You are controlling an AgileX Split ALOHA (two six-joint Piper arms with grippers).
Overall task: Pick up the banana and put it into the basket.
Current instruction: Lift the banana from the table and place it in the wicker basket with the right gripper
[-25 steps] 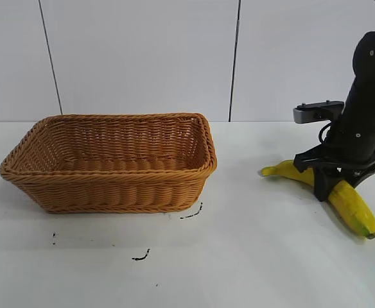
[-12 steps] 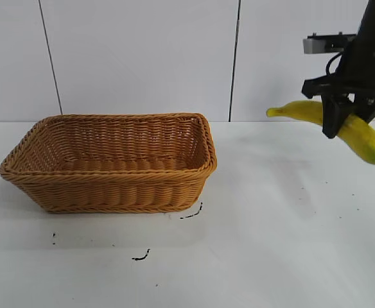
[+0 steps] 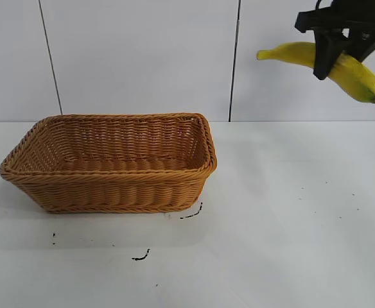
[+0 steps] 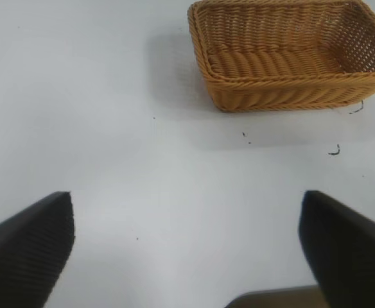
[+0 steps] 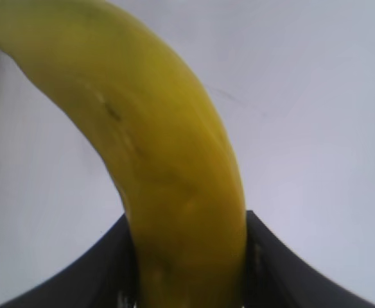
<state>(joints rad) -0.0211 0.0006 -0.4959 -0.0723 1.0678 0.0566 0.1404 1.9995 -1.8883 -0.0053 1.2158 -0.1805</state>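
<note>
The yellow banana [image 3: 290, 52] hangs high over the right side of the table, well to the right of the basket and above its rim level. My right gripper [image 3: 338, 61] is shut on the banana's middle, and both ends stick out past the fingers. In the right wrist view the banana [image 5: 162, 147] fills the space between the two dark fingers [image 5: 97, 269]. The light brown wicker basket [image 3: 110, 189] sits on the table's left half with nothing inside it. My left gripper [image 4: 187, 244] hovers open over bare table, some way from the basket [image 4: 284, 90].
The white table [image 3: 290, 212] carries small black marks [image 3: 142, 255] in front of the basket and one by its near right corner [image 3: 192, 213]. A white panelled wall with dark vertical seams [image 3: 234, 61] stands behind.
My right gripper has lifted the banana off the table and carried it straight up to high above the right side. The basket has not moved.
</note>
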